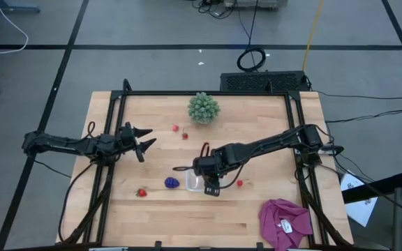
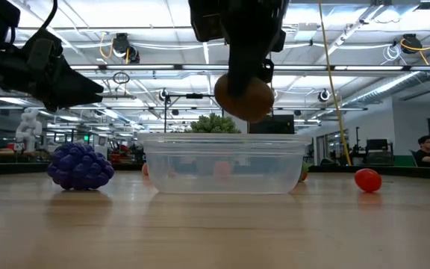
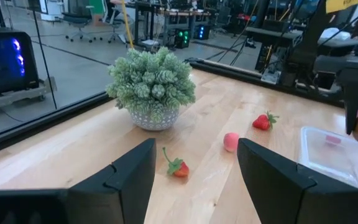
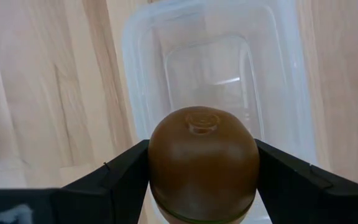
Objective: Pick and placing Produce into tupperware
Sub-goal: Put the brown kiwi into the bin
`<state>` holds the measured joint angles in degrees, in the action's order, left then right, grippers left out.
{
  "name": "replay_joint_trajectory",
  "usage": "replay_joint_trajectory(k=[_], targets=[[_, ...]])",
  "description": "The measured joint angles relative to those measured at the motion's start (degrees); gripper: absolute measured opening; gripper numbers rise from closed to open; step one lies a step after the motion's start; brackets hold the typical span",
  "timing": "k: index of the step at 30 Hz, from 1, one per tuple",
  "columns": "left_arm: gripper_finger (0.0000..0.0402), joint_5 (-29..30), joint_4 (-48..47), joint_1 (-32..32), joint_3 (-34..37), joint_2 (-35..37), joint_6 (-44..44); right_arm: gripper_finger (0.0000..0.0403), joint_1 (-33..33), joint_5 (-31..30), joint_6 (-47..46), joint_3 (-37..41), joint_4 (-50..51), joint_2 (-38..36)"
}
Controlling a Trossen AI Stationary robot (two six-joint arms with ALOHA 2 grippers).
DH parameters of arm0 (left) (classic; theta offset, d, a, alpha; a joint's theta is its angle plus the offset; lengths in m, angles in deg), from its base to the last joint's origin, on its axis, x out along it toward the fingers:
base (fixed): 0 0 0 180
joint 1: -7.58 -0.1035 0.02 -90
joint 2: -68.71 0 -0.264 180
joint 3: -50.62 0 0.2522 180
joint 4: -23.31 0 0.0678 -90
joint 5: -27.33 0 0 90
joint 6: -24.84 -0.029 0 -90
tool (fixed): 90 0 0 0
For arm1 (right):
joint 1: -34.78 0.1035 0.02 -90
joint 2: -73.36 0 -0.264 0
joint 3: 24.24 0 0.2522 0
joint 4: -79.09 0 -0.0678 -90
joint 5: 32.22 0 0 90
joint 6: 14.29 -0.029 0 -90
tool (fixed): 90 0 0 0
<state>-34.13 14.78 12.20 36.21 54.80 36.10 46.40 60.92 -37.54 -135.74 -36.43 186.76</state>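
Table [image 1: 257, 216]: light wood, fruit scattered across it. Left gripper [image 1: 144, 141]: parked near the left edge, fingers apart, empty. Right gripper [image 2: 248, 71]: clamped on the brown kiwi [image 4: 202, 163], poised directly above the clear container [image 2: 222, 172]. Kiwi: off the table, just over the container rim, not yet inside.

Recommended release:
- Keep centred over the container floor, clear of the rim.
- Lower until close to the bottom, then part the fingers slowly; round shape likely to roll or bounce.
- Lift straight up.

Outside the container: grape cluster [image 2: 80, 166], just beside it; strawberry [image 2: 367, 179], near the other side.
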Motion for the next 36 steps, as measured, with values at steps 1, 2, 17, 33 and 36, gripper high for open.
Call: replay_joint_trajectory(k=[1, 2, 17, 33, 36], targets=[[0.0230, 0.0, 0.0, 0.0, 0.0, -0.1, 0.0, 0.0251, 0.0, 0.0, 0.1, 0.3, -0.7, 0.0], [0.0230, 0.0, -0.2, 0.0, 0.0, -0.1, 0.0, 0.0251, -0.1, 0.0, 0.1, 0.8, -1.7, -0.1], [0.0230, 0.0, -0.1, 0.0, 0.0, -0.1, 0.2, 0.0251, -2.0, 1.9, 0.1, 9.8, -9.8, 0.0], [0.0230, 0.0, -0.1, 0.0, 0.0, -0.1, 0.0, 0.0251, -2.2, 3.0, -0.3, 10.0, -10.6, 0.0], [0.0230, 0.0, -0.1, 0.0, 0.0, -0.1, 0.0, 0.0251, -2.2, 3.0, 0.0, 10.0, -11.2, 0.0]])
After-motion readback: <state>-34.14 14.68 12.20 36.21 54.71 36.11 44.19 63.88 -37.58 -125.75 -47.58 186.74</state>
